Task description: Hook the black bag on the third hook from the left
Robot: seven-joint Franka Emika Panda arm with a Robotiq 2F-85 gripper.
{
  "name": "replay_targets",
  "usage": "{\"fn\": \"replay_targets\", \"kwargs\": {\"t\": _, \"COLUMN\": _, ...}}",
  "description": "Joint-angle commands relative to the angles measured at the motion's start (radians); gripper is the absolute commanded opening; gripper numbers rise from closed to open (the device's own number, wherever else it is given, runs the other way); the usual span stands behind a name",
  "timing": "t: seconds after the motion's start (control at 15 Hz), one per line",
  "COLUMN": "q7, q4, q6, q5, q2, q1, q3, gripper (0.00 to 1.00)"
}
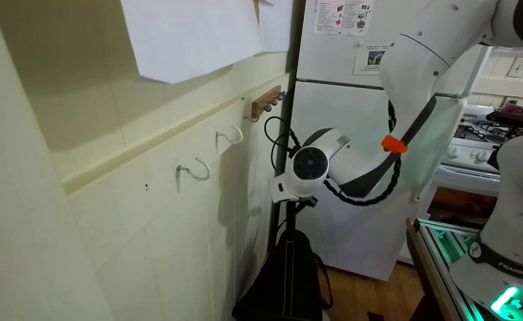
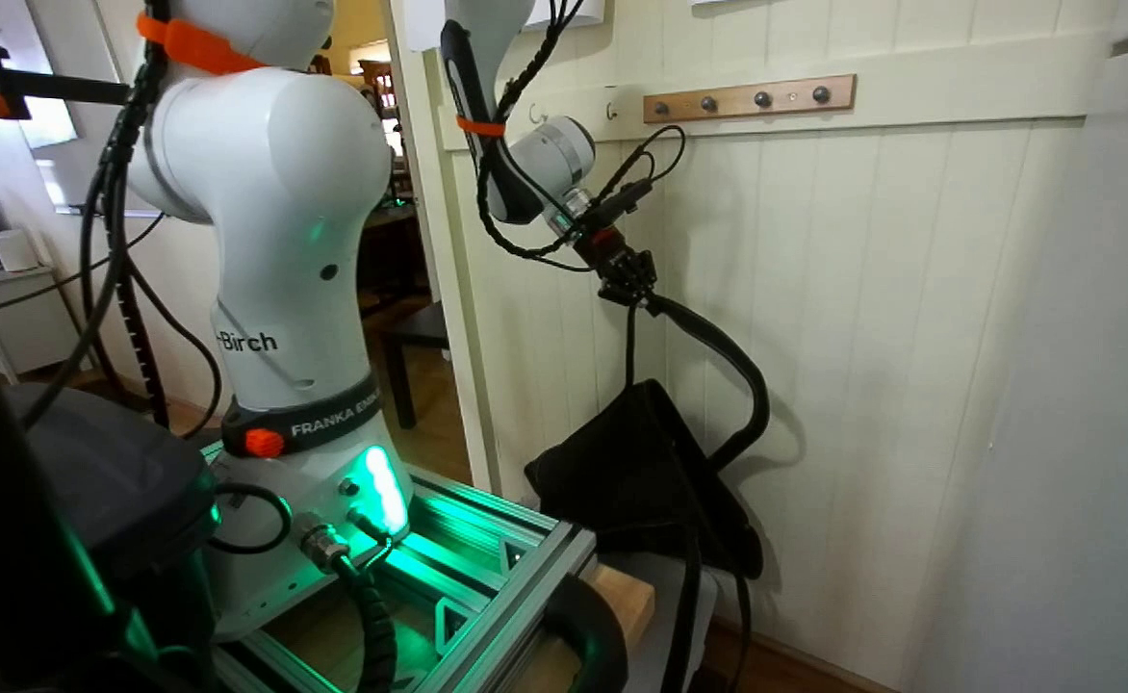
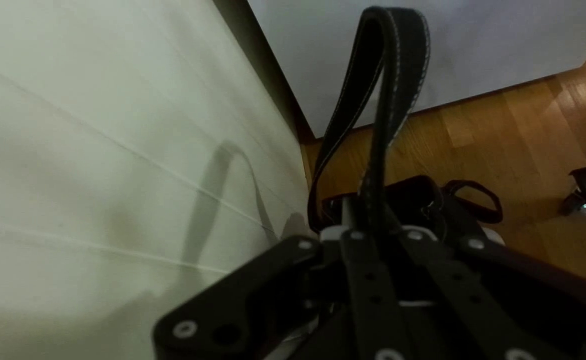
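Wall (image 2: 891,289) | arm (image 1: 415,73) — bent downward | fingers (image 3: 365,260) gripping black bag (image 2: 612,467) by strap (image 2: 756,393)

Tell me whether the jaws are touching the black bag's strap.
Touching. The wrist view shows it: the black bag's strap runs in between the jaws, which are shut on it, its loop sticking out beyond them.

A kitchen: fridge (image 1: 355,111) and a partly hidden, apparently gas stove (image 1: 467,155).
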Motion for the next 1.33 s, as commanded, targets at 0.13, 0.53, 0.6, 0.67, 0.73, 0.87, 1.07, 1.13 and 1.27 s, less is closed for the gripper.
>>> {"fn": "replay_targets", "kwargs": {"t": 0.13, "q7": -0.018, "q4": -0.027, "q6": -0.081, "q5": -0.067, "q2": -0.034, "q1": 0.021, "q3": 0.042, "gripper": 0.02}}
{"fn": "replay_targets", "kwargs": {"t": 0.53, "q7": -0.108, "q4": -0.044, "q6": -0.207, "q5": -0.073, "q2": -0.045, "q1": 0.051, "q3": 0.104, "gripper": 0.02}}
{"fn": "replay_targets", "kwargs": {"t": 0.6, "q7": -0.136, "q4": -0.051, "q6": -0.214, "q5": -0.082, "q2": -0.051, "q1": 0.054, "q3": 0.113, "gripper": 0.02}}
{"fn": "replay_targets", "kwargs": {"t": 0.67, "q7": -0.158, "q4": -0.058, "q6": -0.227, "q5": -0.088, "q2": -0.056, "q1": 0.058, "q3": 0.121, "gripper": 0.02}}
{"fn": "replay_targets", "kwargs": {"t": 0.73, "q7": -0.185, "q4": -0.065, "q6": -0.242, "q5": -0.092, "q2": -0.066, "q1": 0.062, "q3": 0.130, "gripper": 0.02}}
{"fn": "replay_targets", "kwargs": {"t": 0.87, "q7": -0.232, "q4": -0.077, "q6": -0.275, "q5": -0.106, "q2": -0.083, "q1": 0.072, "q3": 0.143, "gripper": 0.02}}
{"fn": "replay_targets", "kwargs": {"t": 1.07, "q7": -0.309, "q4": -0.092, "q6": -0.332, "q5": -0.146, "q2": -0.114, "q1": 0.086, "q3": 0.160, "gripper": 0.02}}
{"fn": "replay_targets", "kwargs": {"t": 1.13, "q7": -0.337, "q4": -0.094, "q6": -0.344, "q5": -0.161, "q2": -0.122, "q1": 0.088, "q3": 0.165, "gripper": 0.02}}
{"fn": "replay_targets", "kwargs": {"t": 1.27, "q7": -0.404, "q4": -0.096, "q6": -0.360, "q5": -0.192, "q2": -0.138, "q1": 0.095, "q3": 0.175, "gripper": 0.02}}
